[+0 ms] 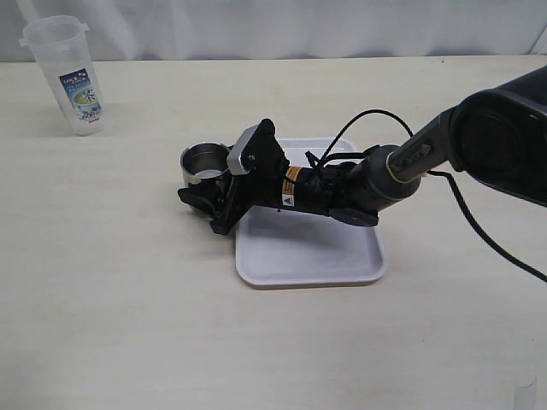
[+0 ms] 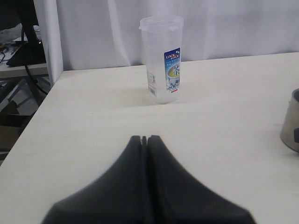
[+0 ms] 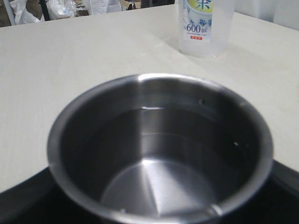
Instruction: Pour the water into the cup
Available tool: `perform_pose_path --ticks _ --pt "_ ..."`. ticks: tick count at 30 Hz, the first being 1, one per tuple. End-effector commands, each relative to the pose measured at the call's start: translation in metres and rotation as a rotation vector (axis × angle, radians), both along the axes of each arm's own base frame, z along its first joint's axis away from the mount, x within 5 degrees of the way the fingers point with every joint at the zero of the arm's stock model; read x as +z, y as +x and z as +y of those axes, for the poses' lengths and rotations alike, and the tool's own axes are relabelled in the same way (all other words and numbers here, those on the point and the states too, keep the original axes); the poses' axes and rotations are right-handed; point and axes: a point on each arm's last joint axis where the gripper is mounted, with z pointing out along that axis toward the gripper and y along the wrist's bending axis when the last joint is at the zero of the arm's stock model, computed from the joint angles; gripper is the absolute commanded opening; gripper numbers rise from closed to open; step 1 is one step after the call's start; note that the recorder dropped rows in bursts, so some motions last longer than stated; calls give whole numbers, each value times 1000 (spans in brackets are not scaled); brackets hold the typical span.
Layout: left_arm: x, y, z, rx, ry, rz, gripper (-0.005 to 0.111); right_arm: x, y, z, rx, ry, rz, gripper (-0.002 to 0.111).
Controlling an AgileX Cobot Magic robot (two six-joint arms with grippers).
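Observation:
The cup [image 1: 203,159], a small shiny steel cylinder, stands upright on the table just left of the white tray. My right gripper [image 1: 212,181] reaches across the tray and is closed on the cup, one dark finger [image 1: 198,196] along its near side. In the right wrist view the cup [image 3: 159,154] fills the frame, its steel bottom showing, with dark fingers [image 3: 23,205] low on both sides. My left gripper [image 2: 145,138] is shut and empty, well above bare table. It points toward the tall plastic container [image 2: 162,60], with the cup's edge [image 2: 292,123] off to one side.
The translucent plastic container [image 1: 75,81] with a blue-green label stands at the far left back of the table, well apart from the cup. The white tray [image 1: 316,256] lies mid-table under my right arm. White curtains close off the back edge.

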Motion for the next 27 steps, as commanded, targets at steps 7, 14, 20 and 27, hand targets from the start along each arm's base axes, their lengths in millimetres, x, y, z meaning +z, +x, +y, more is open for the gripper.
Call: perform_pose_path --ticks 7,14,20,27 --pt "0 0 0 -4 0 -5 0 -3 -1 -1 -5 -32 11 4" --pt "0 0 0 -4 0 -5 0 -3 1 -2 -26 -22 18 4" --pt "0 0 0 -4 0 -5 0 -1 6 -4 -93 12 34 4" --pt "0 0 0 -4 0 -7 0 9 7 -3 -91 23 17 4"
